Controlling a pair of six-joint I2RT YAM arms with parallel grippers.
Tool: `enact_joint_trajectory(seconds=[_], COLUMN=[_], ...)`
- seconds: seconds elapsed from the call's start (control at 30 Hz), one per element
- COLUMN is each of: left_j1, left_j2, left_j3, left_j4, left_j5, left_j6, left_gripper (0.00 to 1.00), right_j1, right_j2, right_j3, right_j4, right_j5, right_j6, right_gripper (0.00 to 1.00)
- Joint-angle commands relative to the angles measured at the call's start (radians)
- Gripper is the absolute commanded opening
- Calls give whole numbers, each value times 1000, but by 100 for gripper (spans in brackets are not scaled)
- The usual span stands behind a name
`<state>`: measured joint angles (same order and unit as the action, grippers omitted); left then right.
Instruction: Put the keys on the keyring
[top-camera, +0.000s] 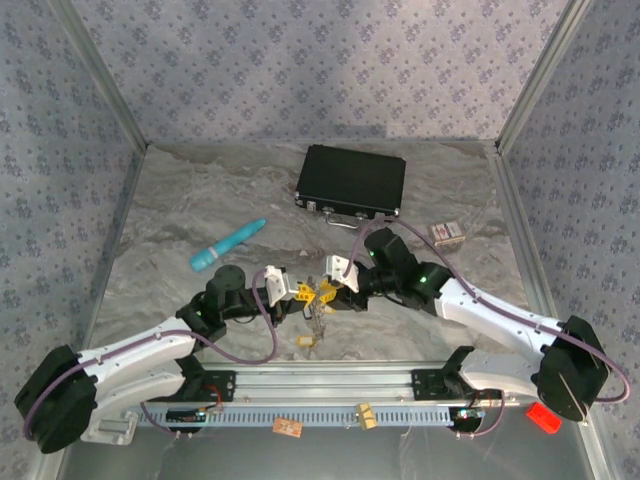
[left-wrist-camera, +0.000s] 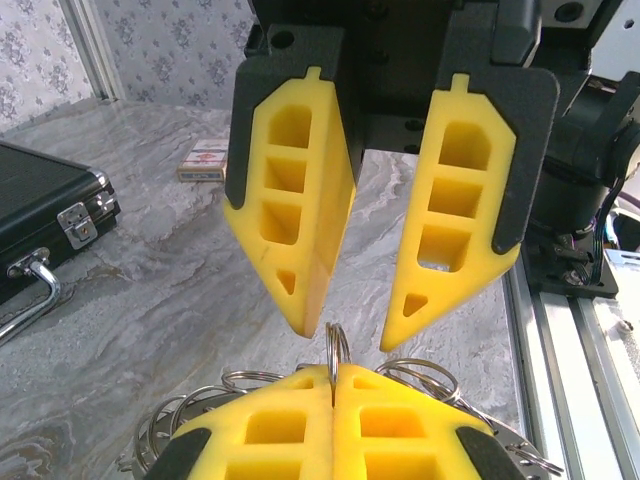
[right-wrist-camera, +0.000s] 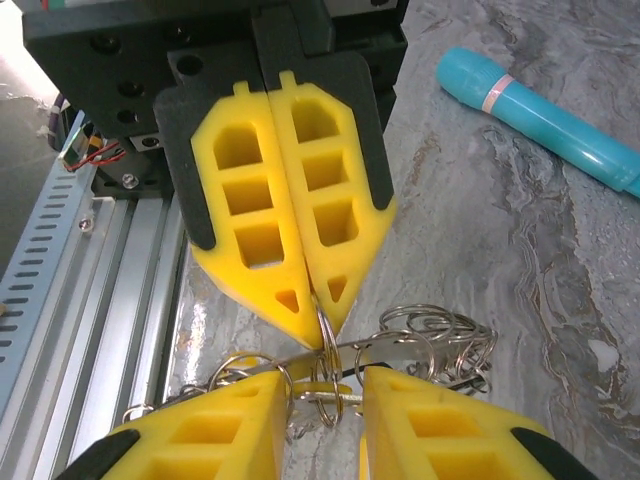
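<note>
Left gripper (left-wrist-camera: 333, 378) is clenched on the keyring (left-wrist-camera: 337, 350): the pads are pressed flat together with one thin wire loop pinched edge-on between them, and the rest of the bunch of wire loops hangs below and to the sides. It is held off the bench (top-camera: 200, 200), near the front edge at about mid-width.

Right gripper (right-wrist-camera: 325, 388) is released, with the jaws apart. It sits nose-to-nose with the left one, its tips either side of the pinched loop but not touching it.

Keys: the one that can be picked out (top-camera: 307, 342) is small and tan-headed, hanging from the held bunch just nearer the front edge than the two grippers. Something dangles under the loops too, but it's too small to tell whether it's a key.

Step in hand looks like the handover/brace: left presents the ring and right lines up on it. No key is in either gripper, so threading isn't under way.

The next move likely needs right to clamp the loop to steady or spread it. Either way fine alignment matters, because the wire is thin and will twist easily.

Black case (top-camera: 350, 182) is at the back edge, the teal stick (right-wrist-camera: 540, 110) is left of centre, and the small card box (top-camera: 447, 233) is to the right. All are well clear.
</note>
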<state>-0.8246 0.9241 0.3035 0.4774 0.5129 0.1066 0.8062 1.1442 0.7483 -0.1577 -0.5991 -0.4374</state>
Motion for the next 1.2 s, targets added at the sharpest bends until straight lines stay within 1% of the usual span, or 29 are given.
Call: enact_joint_trajectory(seconds=[0.0,0.07,0.13,0.3,0.37,0.4,0.43,0.47,0.5,0.57,0.7,1.0,1.13,1.17], left_j1=[2,2,4,1,2,2,2,2,2,2,1,0,-1,0], left_j2=[3,5,5,2,-1,-2,-5,-8,-10,-13,-2,8,-1,-4], left_j3=[-3,-3,-4,-14,-10,-4,1,8,17,36,65,83,82,79], left_j4=[91,97,102,129,119,98,71,46,17,-43,-119,-124,-113,-108], left_j5=[39,43,44,43,34,19,1,-11,-22,-27,-22,2,27,30], left_j6=[-15,-18,-20,-31,-30,-28,-23,-15,-4,18,51,58,59,58], left_gripper=[0,0,0,0,0,5,17,27,31,31,27,15,0,0], right_j1=[-4,-4,-4,-4,-3,-1,1,7,12,25,63,126,125,116], right_j2=[12,17,19,31,32,31,29,28,28,37,76,147,144,129], right_j3=[-9,-7,-7,6,21,33,48,61,79,120,200,291,293,276], right_j4=[44,49,58,52,26,4,-24,-52,-88,-163,-297,-386,-373,-346], right_j5=[-40,-36,-31,-39,-37,-33,-24,-11,8,43,111,169,158,148], right_j6=[28,29,31,26,14,2,-13,-30,-54,-101,-184,-255,-244,-227], right_gripper=[27,25,20,0,0,0,0,0,0,0,0,0,0,3])
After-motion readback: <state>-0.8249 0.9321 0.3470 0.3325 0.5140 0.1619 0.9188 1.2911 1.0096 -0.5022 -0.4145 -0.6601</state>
